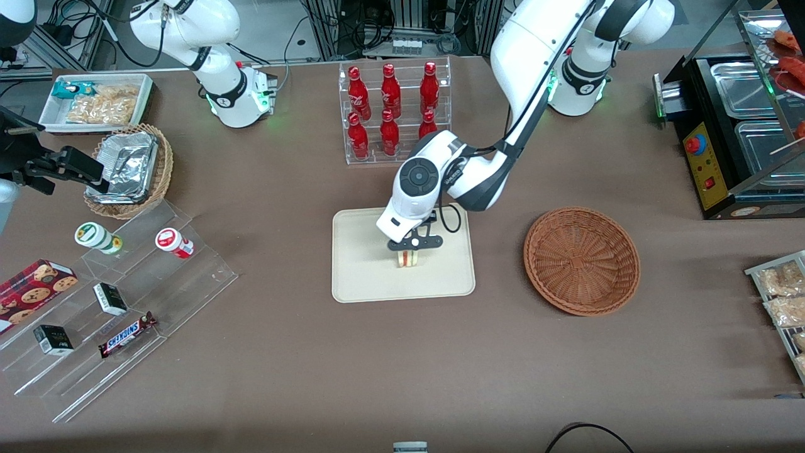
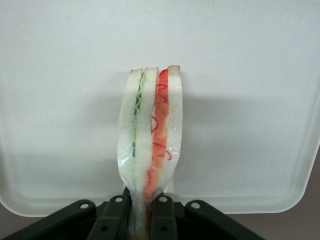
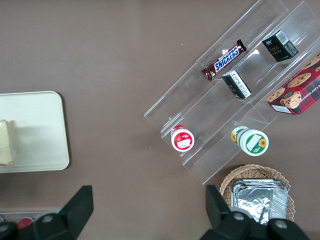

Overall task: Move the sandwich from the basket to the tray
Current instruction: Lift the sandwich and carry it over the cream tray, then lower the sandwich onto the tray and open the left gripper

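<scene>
My claw is clamped on the sandwich, holding it on edge over the tray. The wrist view shows the soft, film-wrapped wedge pinched at one tip, its layers bowing. I judge it may topple or cling to the pads on release, being narrow and slick. The tray is smooth, low-rimmed and cream. The woven reddish basket sits empty nearby, toward my working arm's end of the brown worktop.

Sandwich upright on tray; basket empty.
</scene>
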Action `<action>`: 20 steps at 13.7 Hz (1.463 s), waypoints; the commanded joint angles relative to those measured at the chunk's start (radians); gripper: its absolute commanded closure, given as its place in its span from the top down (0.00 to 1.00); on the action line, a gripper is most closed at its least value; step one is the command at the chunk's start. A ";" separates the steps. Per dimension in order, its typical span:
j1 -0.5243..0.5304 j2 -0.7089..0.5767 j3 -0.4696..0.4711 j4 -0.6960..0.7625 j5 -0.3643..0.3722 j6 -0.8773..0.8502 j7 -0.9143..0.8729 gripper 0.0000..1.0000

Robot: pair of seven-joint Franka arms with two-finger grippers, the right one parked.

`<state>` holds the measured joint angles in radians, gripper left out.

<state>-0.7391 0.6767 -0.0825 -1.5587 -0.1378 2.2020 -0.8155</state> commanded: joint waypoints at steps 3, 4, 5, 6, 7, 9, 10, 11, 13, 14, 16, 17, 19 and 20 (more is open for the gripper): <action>-0.008 0.052 0.012 0.089 -0.005 -0.007 -0.025 0.07; -0.008 0.057 0.012 0.092 -0.005 -0.005 -0.027 0.08; -0.008 0.061 0.012 0.097 -0.005 -0.005 -0.028 0.09; -0.006 0.066 0.012 0.097 -0.005 0.007 -0.028 0.09; -0.008 0.069 0.012 0.097 -0.005 0.028 -0.028 0.10; -0.008 0.075 0.010 0.097 -0.012 0.035 -0.037 0.58; -0.008 0.073 0.010 0.095 -0.006 0.035 -0.068 0.99; -0.011 0.070 0.010 0.097 -0.005 0.035 -0.074 1.00; -0.011 0.055 0.012 0.097 -0.005 0.033 -0.080 1.00; -0.013 0.040 0.014 0.095 0.000 0.028 -0.076 1.00; -0.002 -0.001 0.017 0.086 0.000 0.009 -0.074 1.00; -0.002 -0.017 0.020 0.085 0.000 -0.017 -0.074 1.00; -0.003 -0.044 0.042 0.085 0.004 -0.079 -0.057 1.00; -0.003 -0.058 0.065 0.083 0.024 -0.100 -0.021 1.00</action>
<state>-0.7378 0.6621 -0.0533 -1.4600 -0.1327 2.1483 -0.8672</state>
